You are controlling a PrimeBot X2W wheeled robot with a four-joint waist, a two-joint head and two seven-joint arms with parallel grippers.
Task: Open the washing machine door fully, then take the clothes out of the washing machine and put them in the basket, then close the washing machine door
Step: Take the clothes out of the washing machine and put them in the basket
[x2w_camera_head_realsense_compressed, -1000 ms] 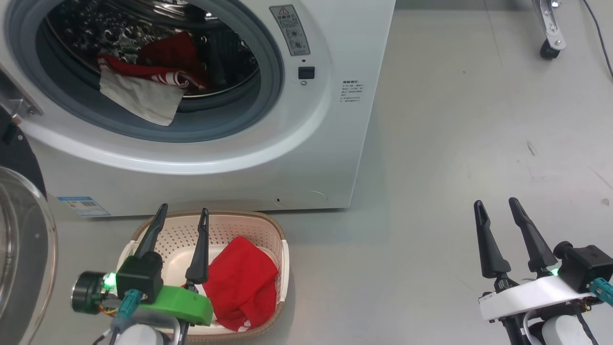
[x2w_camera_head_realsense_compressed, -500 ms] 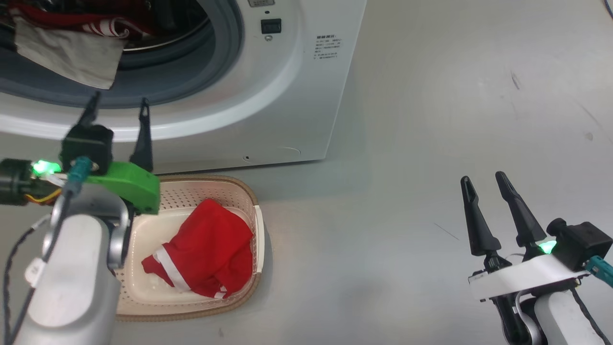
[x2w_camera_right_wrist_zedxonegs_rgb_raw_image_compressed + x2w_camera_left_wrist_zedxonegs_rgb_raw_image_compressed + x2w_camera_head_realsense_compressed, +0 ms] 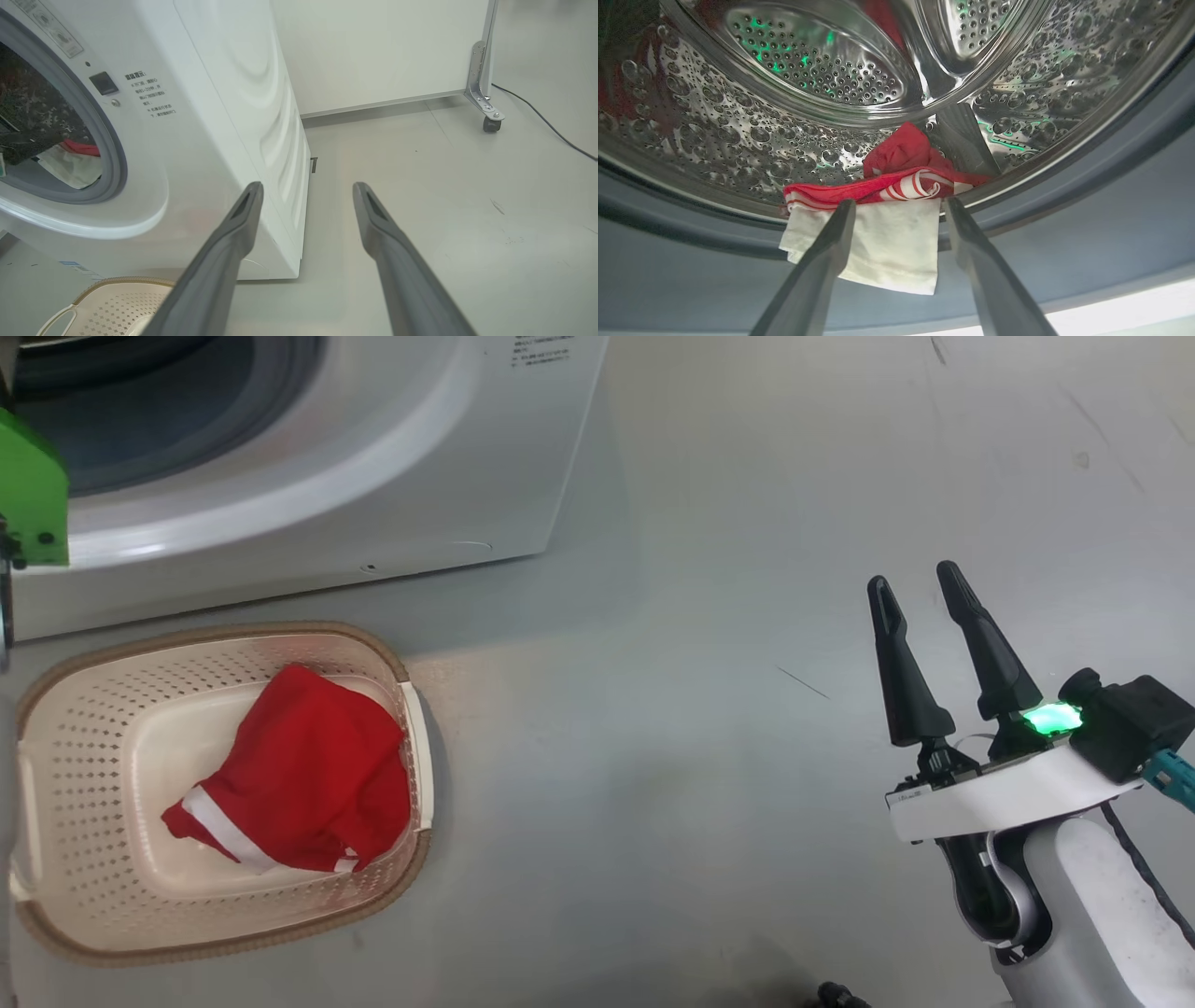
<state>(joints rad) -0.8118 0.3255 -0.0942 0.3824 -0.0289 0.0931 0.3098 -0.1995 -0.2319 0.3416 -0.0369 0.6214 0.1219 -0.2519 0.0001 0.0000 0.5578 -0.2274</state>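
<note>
Unloading step | left hand [image 3: 899,201] released, poised before red-and-white fabric garment [image 3: 903,156] at lip of steel perforated drum [image 3: 738,140], frame centre | next: advance, clench, carry to cream perforated plastic basket [image 3: 65,728]

two garments [image 3: 308,775] [image 3: 896,233], one basket [image 3: 70,747], one washing machine [image 3: 420,457].

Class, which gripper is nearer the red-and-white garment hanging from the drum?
Left. The left gripper faces the garment at the drum's mouth, open fingers framing its white panel. The right gripper hangs open over the floor beside the washing machine.
</note>
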